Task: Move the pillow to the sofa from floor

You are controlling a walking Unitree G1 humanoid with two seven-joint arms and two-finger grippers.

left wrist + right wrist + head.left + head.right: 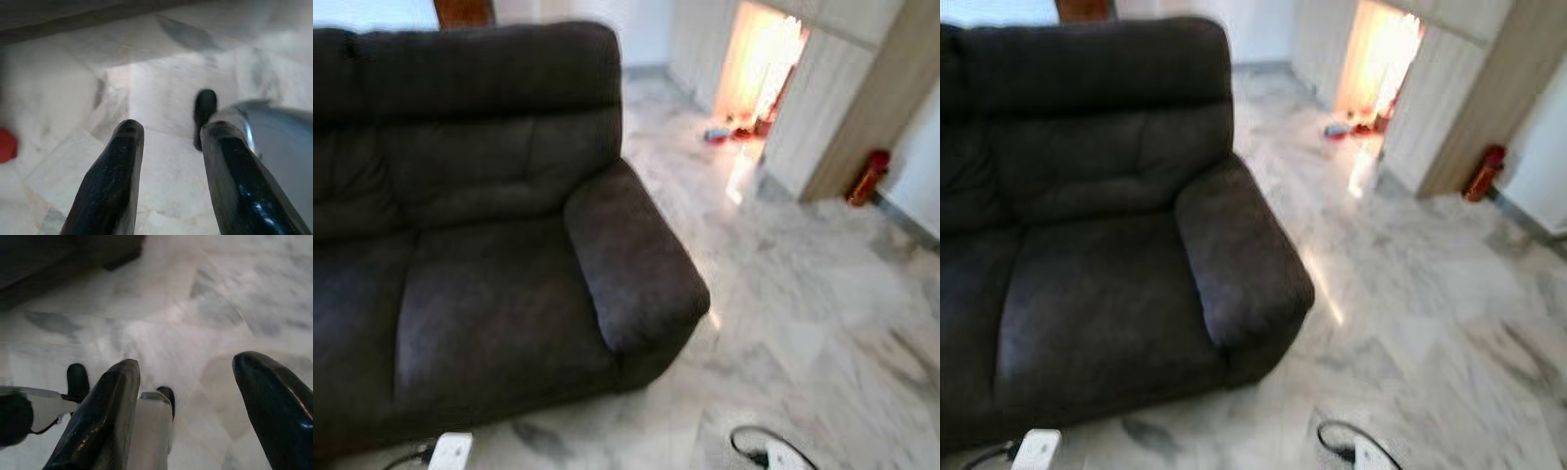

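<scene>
A dark brown sofa (pixel 480 225) stands on the left, its seat cushions bare and its right armrest (pixel 631 255) nearest to me. Both arms hang low at my sides over the marble floor (pixel 803 313). My left gripper (pixel 173 129) is open, with only pale floor tiles between its black fingers. My right gripper (pixel 188 363) is open as well, over the floor just off the sofa's base. The white wrists show at the bottom edge of the eye views, the left wrist (pixel 450 450) and the right wrist (pixel 773 455).
A brightly lit doorway (pixel 759 59) opens at the back right, with small clutter (pixel 729 130) on its threshold. A red fire extinguisher (pixel 867 177) leans by the wooden panel. A small red object (pixel 6 145) lies on the floor near my left side. Open marble floor stretches right of the sofa.
</scene>
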